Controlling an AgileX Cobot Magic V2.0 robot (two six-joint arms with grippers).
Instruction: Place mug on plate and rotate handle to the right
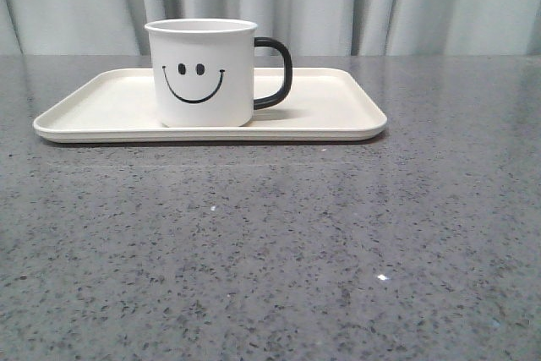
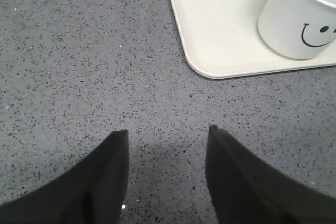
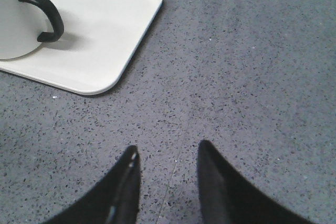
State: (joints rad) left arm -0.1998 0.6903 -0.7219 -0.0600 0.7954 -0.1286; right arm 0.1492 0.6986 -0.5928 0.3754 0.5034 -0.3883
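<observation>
The mug (image 1: 203,72) stands upright on the plate (image 1: 101,107), positioned in the upper centre of the front view, slightly left of the frame's middle. Its base rests flat on the plate's floor, near the plate's front rim. The smiley face (image 1: 193,79) printed on the mug wall faces the front camera. The handle (image 1: 276,73) projects from the mug toward the right side of the frame. The plate lies flat on the grey speckled surface (image 1: 338,243), with its long axis running left to right across the frame; a pleated curtain (image 1: 380,2) fills the background along the top edge. Neither arm appears in the front view. In the left wrist view, the left gripper (image 2: 168,174) occupies the bottom of the frame with both fingers spread apart and nothing between them; only bare surface shows in the gap. One rounded plate corner and the smiley side of the mug appear at the upper right of that frame, well apart from the fingers. In the right wrist view, the right gripper (image 3: 168,182) is likewise spread and holds nothing. The opposite plate corner, the mug and its handle appear at the upper left of that frame, well apart from the fingers.
</observation>
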